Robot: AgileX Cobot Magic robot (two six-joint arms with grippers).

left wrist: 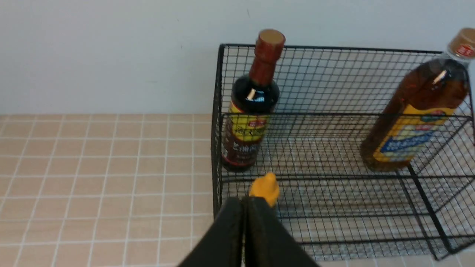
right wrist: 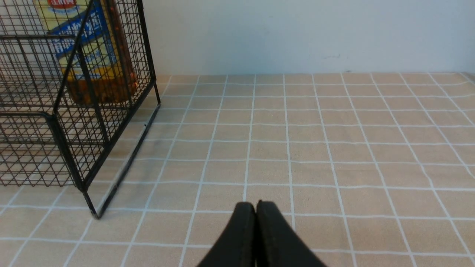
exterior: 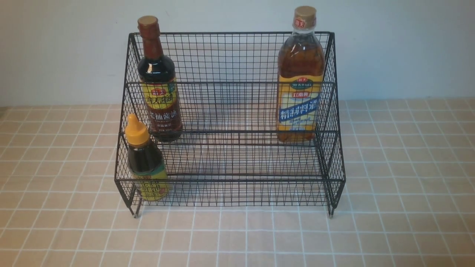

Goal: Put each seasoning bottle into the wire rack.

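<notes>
All three bottles stand in the wire rack (exterior: 230,122) on the tiled counter (exterior: 400,185) — soy bottle (exterior: 159,81) and amber bottle (exterior: 300,78) at opposite ends of its upper tier, small bottle (exterior: 145,159) on its lower tier below the soy bottle. Left pincer (left wrist: 243,207) and right pincer (right wrist: 256,209) are pressed closed, empty — both outside the rack.

Closed right claw (right wrist: 256,207) beside wire rack (right wrist: 74,111)

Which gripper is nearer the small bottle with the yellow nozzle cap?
Left. The left gripper is shut well short of the small bottle. The right gripper is shut over bare tiles beyond the rack's right side.
</notes>
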